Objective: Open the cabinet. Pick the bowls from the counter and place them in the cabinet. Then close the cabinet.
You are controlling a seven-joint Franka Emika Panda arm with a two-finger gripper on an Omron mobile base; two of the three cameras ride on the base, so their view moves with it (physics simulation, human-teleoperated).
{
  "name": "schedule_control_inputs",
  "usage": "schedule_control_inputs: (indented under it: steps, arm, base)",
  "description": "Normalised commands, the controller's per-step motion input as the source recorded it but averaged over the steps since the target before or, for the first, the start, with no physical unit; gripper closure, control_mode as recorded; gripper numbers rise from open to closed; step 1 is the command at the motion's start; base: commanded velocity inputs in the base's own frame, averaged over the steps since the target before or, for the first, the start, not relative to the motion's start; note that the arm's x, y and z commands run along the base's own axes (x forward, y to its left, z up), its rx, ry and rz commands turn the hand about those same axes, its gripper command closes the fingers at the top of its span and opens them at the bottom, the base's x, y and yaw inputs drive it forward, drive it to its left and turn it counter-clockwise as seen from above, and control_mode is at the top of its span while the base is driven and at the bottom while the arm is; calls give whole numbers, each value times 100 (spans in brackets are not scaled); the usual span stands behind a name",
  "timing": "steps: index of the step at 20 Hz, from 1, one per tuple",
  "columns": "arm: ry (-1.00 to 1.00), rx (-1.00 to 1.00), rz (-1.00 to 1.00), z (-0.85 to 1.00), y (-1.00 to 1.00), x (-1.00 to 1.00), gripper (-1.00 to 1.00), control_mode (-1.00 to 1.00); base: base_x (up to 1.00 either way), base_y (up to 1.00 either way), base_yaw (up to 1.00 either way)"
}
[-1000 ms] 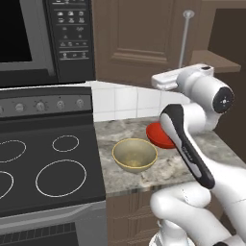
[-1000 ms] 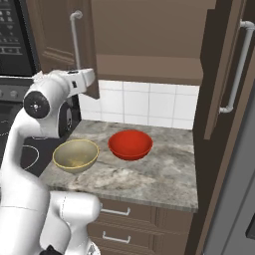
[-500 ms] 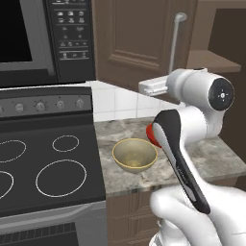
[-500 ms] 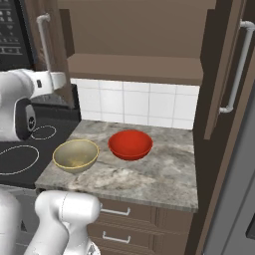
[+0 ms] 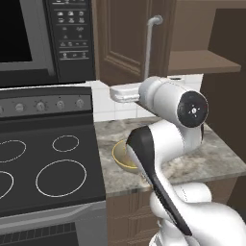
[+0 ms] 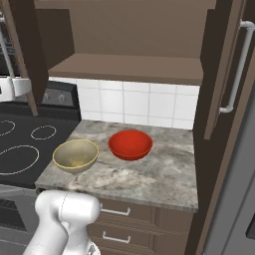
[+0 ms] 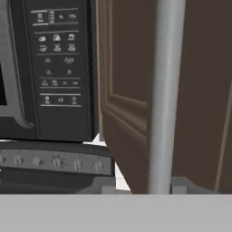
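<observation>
Both doors of the cabinet [image 6: 129, 67] stand open over its bare wooden shelf. In the hand view the left door [image 7: 131, 90] is close ahead, and its silver bar handle [image 7: 165, 90] runs upright between the finger tips of my gripper [image 7: 144, 188], with a gap on its left side. From the left base camera my hand reaches left below that handle [image 5: 150, 48]. On the counter [image 6: 159, 174] the red bowl [image 6: 130, 144] and the beige bowl [image 6: 75, 154] sit side by side. My arm partly covers the beige bowl [image 5: 120, 156] in the left base view.
The black stovetop [image 5: 48, 168] borders the counter on the left, under a microwave [image 5: 29, 38] with a control panel [image 7: 59, 68]. The open right door [image 6: 219, 64] with its bar handle [image 6: 234, 69] juts out over the counter's right end. Drawer fronts [image 6: 129, 219] lie below.
The left cabinet door has swung much wider open, and my hand has travelled left with its handle toward the microwave. My arm's elbow has swung across the bowls. The bowls have not moved.
</observation>
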Motion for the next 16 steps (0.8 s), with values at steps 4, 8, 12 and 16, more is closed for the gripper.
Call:
schedule_control_inputs:
  steps: [4,8,12,16]
  arm:
    - [0,7,2,-22,100,0,100,-100]
    - [-5,5,8,-30,100,4,-100,-100]
    - [-7,0,6,-7,44,6,-100,-100]
    - [0,0,9,0,0,-30,-100,-100]
  base:
    - [0,0,0]
    - [0,0,0]
    - [0,0,0]
    - [0,0,0]
